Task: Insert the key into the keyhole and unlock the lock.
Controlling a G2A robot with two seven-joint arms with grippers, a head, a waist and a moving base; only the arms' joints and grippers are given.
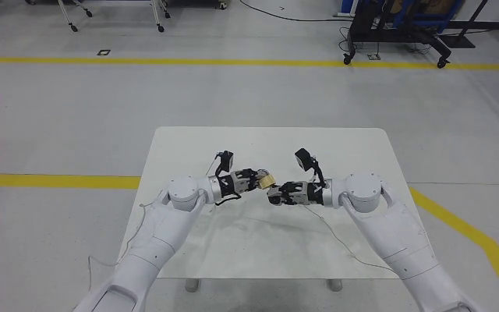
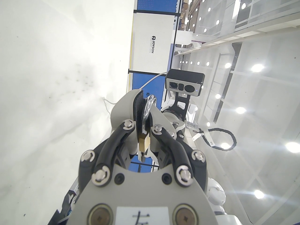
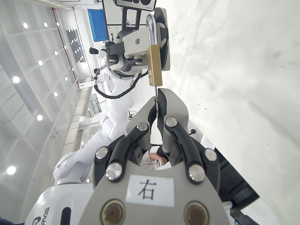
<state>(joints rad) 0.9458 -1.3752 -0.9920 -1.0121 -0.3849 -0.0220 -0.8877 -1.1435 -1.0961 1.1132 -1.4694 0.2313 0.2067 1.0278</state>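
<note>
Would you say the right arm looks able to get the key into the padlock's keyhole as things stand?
Probably yes: the right claw holds the key with its tip at the free end of the padlock, nothing between, while the left claw grips its shackle.

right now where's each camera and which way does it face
top view: above, facing down at the table; left gripper and right gripper show
left wrist view: from that wrist along its gripper, holding the lock
right wrist view: from that wrist along its gripper, holding the key
shared: both wrist views show the lock

white table (image 1: 257, 242), yellow floor lines (image 1: 156, 60)
</note>
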